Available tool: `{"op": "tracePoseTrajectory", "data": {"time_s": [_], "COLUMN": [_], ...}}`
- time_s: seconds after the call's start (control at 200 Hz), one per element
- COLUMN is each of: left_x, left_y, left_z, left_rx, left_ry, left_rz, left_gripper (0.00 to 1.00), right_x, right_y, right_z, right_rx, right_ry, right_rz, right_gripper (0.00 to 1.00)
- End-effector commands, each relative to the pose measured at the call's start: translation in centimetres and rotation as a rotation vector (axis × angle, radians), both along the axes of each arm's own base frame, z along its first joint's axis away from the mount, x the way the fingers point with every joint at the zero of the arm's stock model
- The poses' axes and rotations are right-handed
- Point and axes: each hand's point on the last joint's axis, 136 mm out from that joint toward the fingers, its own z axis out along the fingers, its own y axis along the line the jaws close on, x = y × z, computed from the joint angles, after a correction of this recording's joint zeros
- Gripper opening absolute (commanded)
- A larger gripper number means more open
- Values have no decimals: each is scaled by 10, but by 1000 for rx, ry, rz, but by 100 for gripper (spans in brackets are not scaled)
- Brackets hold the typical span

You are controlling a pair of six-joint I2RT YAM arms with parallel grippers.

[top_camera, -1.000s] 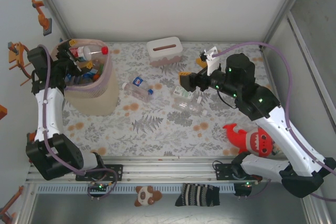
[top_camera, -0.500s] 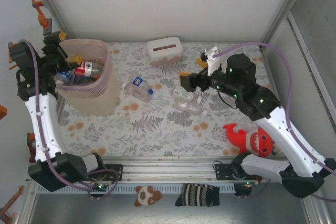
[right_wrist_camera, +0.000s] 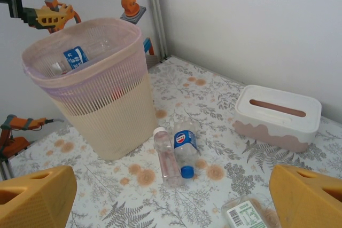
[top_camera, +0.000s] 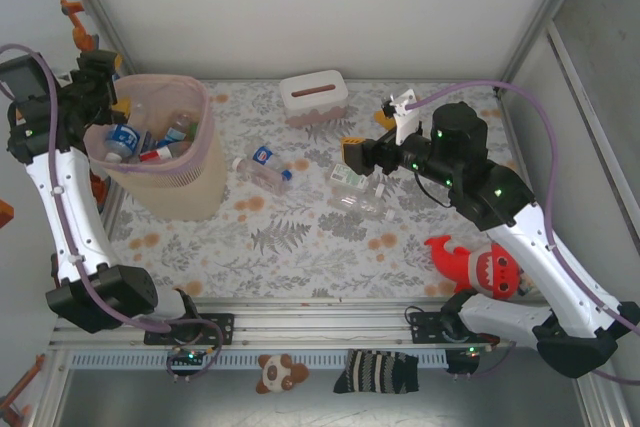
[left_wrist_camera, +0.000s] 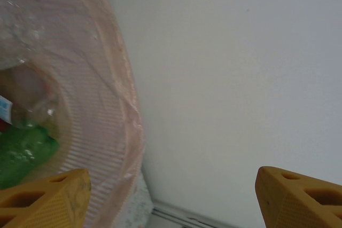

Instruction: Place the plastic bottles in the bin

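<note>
Spill risk at bin, left on table, bottles piled near rim. Tipping risk from left end effector, open, empty, beside rim. Right end effector open, empty, over flattened bottle; roll-away risk for touching pair.

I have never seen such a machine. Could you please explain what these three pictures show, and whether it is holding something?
It is two robot arms bolted to a table, each ending in a two-finger gripper. One picture looks down from above; the other two come from cameras on the wrists, so orange fingers show at their lower corners. The left gripper is beside the bin, which has bottles inside. The right gripper faces the bin from across the table. Both are open and hold nothing. On the table lie two bottles, a flattened clear bottle, a white tissue box and a red shark toy.
</note>
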Motion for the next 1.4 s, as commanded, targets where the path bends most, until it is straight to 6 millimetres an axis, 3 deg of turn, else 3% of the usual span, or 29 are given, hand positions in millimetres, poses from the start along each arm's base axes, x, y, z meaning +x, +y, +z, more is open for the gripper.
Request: {"op": "tracePoseTrajectory", "data": {"time_s": [0.0, 0.12, 0.376, 0.626, 0.896, 1.046, 1.397], "left_x": [-18, -24, -45, -65, -83, -90, -102], "left_y": [6, -1, -25, -52, -76, -83, -91], "left_z": [-13, -19, 3, 20, 29, 27, 33], "left_rx": [193, 273, 505, 672, 761, 794, 799], "left_ry": [61, 57, -173, -382, -584, -642, -690], "left_rz": [-62, -142, -294, -427, -518, -540, -554], "left_gripper": [80, 80, 82, 82, 84, 84, 85], "right_x": [-3, 0, 21, 38, 32, 40, 59], "right_y": [-1, -3, -13, -23, -14, -14, 10], "right_z": [3, 1, -28, -93, -177, -219, -292], "right_rx": [-3, -14, -131, -401, -684, -823, -1033], "right_ry": [-18, -15, 81, 234, 387, 457, 528], "right_rz": [3, -14, -136, -202, -30, -3, 68], "right_gripper": [92, 92, 91, 90, 80, 74, 71]}}
